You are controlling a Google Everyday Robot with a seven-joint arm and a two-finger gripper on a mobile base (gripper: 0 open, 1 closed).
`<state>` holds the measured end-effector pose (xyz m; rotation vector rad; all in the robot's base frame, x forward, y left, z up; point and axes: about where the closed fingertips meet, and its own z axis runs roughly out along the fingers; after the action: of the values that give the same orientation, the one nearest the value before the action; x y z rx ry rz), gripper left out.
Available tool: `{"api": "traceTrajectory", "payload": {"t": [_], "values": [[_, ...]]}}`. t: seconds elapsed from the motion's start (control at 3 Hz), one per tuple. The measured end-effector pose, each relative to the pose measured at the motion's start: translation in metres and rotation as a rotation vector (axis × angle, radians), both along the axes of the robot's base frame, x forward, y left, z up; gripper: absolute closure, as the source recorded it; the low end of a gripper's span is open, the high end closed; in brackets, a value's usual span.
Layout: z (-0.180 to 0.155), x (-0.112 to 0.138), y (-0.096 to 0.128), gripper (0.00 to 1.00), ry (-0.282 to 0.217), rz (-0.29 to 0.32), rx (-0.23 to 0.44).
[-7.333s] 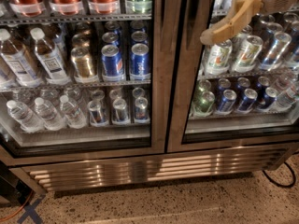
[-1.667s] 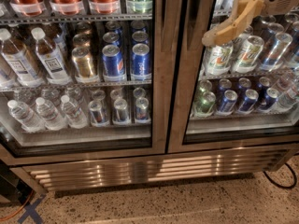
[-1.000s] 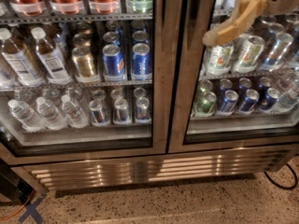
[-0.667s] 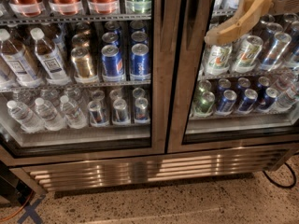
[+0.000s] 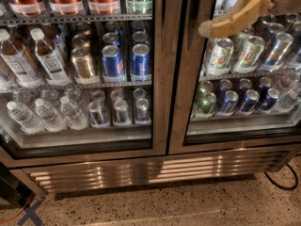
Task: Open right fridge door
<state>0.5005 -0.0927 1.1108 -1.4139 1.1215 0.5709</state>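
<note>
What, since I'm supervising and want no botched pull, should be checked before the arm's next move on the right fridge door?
1. Right fridge door shut and ready to open: ok.
2. Gripper in front of that door's upper part, near its inner edge: ok.
3. Gripper hooked on the door's edge: cannot tell.
4. Handle to pull: recessed grip visible in the door's inner frame, so ok.
5. Left door untouched by the gripper: ok.
6. Black cable on the floor below the door's right corner, clear of the swing: cannot tell.
</note>
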Motion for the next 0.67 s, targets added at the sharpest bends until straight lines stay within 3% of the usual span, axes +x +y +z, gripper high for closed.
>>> {"api": "traceTrajectory", "payload": {"t": [0.67], "values": [[0.0, 0.0, 0.0001, 0.66, 0.0, 0.0, 0.0]]}}
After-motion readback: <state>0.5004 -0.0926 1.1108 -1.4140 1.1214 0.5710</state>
